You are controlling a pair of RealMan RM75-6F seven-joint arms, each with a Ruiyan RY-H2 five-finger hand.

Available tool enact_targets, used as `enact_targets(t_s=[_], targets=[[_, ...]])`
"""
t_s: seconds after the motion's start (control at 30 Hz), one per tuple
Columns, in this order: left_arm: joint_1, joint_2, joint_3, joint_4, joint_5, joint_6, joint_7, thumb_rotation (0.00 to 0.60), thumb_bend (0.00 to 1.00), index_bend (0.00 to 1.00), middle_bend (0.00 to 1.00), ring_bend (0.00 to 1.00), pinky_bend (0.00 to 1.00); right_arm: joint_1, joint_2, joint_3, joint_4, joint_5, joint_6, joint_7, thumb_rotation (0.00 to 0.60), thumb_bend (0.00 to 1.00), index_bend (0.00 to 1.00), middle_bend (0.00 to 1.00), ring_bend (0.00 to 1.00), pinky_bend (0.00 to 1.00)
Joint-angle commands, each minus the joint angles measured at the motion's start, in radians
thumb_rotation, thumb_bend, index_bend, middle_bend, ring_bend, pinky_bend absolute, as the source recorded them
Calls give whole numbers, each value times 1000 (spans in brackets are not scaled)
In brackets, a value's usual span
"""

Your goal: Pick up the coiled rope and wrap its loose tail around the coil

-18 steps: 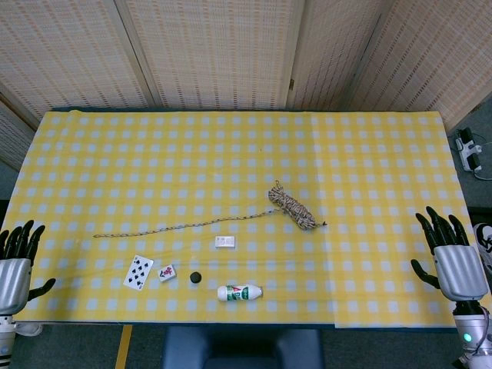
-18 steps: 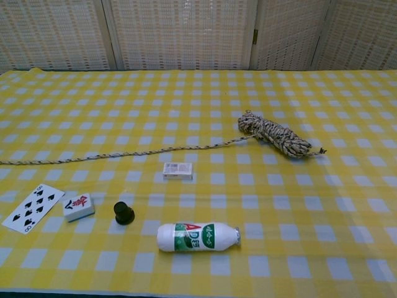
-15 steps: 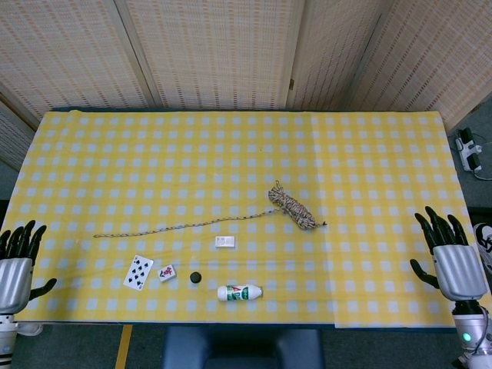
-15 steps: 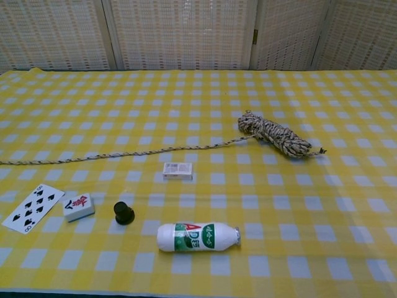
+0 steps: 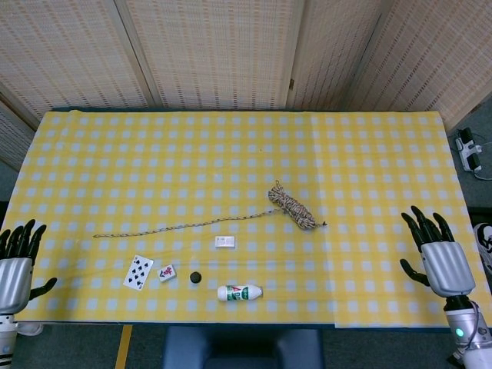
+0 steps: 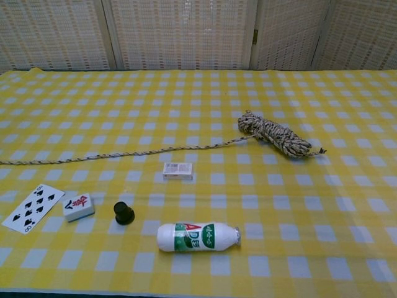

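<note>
The coiled rope [image 5: 292, 206] [image 6: 273, 135], speckled tan and black, lies right of the table's middle. Its loose tail [image 5: 181, 226] [image 6: 118, 153] runs out long to the left across the yellow checked cloth. My left hand [image 5: 15, 265] hovers at the near left edge, fingers spread, holding nothing. Just inside the near right edge my right hand [image 5: 433, 252] is open too, far from the coil. Neither hand shows in the chest view.
Near the front edge lie a playing card [image 5: 138, 271] [image 6: 32, 207], a mahjong tile [image 5: 167, 272] [image 6: 79, 206], a small black cap [image 5: 195, 277] [image 6: 124, 213], a white bottle on its side [image 5: 239, 292] [image 6: 196, 237] and a small white box [image 5: 224, 241] [image 6: 177, 171].
My right hand has shifted a little to the left, away from the table's right edge. The left hand and the rope have stayed put.
</note>
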Motion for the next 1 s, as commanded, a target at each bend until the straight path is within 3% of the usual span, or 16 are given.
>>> enact_targets(t_s=[0.03,0.4,0.63,1.0], targets=[[3,1,2,-1,3,5,-2,600,128,79,23,38,0,25,6,2,-13,-2,-36,-1,600,323,0,36,145,0],[11,8,9,-8,22,18,-11,600,129,83,23,38,0,142,-26,49,-70,104,-206,-90,600,324,0,62,192,0],[16,12,16,-12,36,27,-16,600,129,86,23,38,0,260,-110,99,-64,219,-347,-138,600,323,0,64,192,12],[27,22,24,-17,47,34,-30,600,129,95,23,38,0,404,-298,154,48,399,-439,-233,600,324,0,0,17,13]])
